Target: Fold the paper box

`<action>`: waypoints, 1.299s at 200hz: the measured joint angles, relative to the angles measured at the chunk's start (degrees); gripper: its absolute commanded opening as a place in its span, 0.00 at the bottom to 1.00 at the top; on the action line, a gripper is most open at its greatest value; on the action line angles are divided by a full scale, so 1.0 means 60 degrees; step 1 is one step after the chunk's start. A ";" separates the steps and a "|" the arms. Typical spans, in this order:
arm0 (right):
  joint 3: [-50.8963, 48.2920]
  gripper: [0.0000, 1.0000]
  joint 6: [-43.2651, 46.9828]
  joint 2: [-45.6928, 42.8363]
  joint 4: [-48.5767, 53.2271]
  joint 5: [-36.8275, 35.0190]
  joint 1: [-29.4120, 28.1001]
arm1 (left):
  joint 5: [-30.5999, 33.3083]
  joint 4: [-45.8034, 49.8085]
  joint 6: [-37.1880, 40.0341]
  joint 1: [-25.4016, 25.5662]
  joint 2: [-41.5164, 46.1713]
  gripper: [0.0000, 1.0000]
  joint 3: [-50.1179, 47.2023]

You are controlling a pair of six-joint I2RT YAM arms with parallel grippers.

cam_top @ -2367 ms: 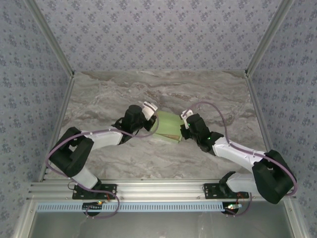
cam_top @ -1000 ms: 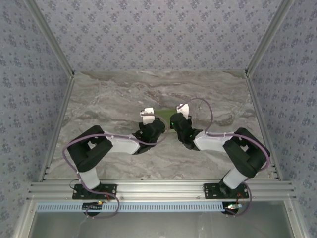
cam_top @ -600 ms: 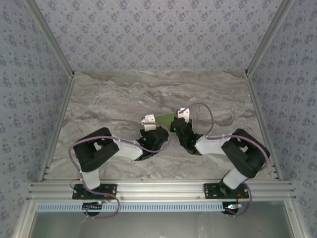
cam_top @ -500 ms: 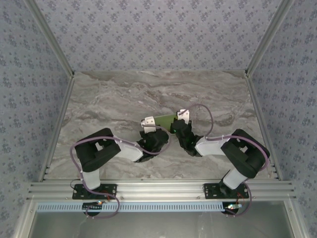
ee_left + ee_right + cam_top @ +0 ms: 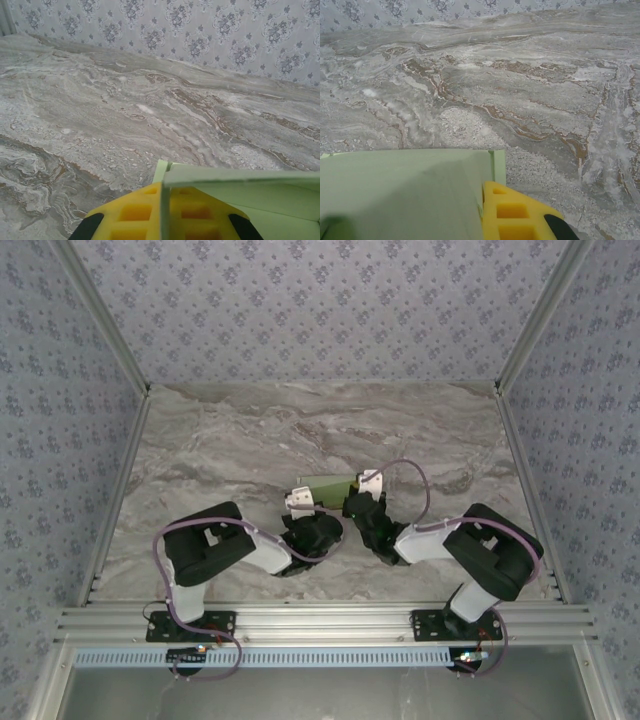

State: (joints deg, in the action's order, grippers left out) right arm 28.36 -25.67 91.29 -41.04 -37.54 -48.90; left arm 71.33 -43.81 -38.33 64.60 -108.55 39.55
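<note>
Marble tabletop, flowered walls: the paper box (image 5: 325, 481) is held between the two arms near the middle of the table.

The left gripper (image 5: 165, 212) is closed on a thin upright edge of the pale green card (image 5: 250, 190), which is seen clamped between its yellow pads (image 5: 135, 212). The right gripper (image 5: 486, 207) is closed on the opposite end, where a flat panel (image 5: 405, 185) is spread just beside its yellow finger (image 5: 515, 212). The box's long axis is laid roughly across the table, one end pointed at each gripper, and it appears to be raised off the marble. For the fold to be made cleanly, both grips are best kept firm and level. The ends should be brought together or turned evenly, so that the crease is formed along the scored line and the thin card is not twisted or torn.
</note>
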 measured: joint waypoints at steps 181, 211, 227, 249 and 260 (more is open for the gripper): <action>-0.0160 0.30 -0.0240 -0.0776 0.2146 0.0084 0.0051 | -0.0415 -0.0120 0.0823 0.0076 -0.0335 0.00 -0.0055; -0.0168 0.37 -0.0036 -0.1020 0.2390 0.0186 0.0087 | -0.0404 0.0066 0.0922 0.0073 -0.0284 0.00 -0.0055; -0.0178 0.41 0.0029 -0.1111 0.2495 0.0222 0.0102 | -0.0372 0.0146 0.0954 0.0073 -0.0284 0.00 -0.0036; -0.0233 0.45 0.0135 -0.1191 0.2663 0.0229 0.0131 | -0.0193 0.0503 0.1035 0.0000 -0.0280 0.00 -0.0036; -0.0273 0.47 0.0219 -0.1264 0.2710 0.0328 0.0153 | -0.0153 0.0583 0.1064 -0.0018 -0.0280 0.00 -0.0036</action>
State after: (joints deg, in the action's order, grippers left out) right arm 26.72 -24.36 83.70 -24.77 -35.57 -47.99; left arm 70.41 -40.32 -31.94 64.49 -110.24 39.33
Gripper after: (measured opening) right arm 0.452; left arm 0.048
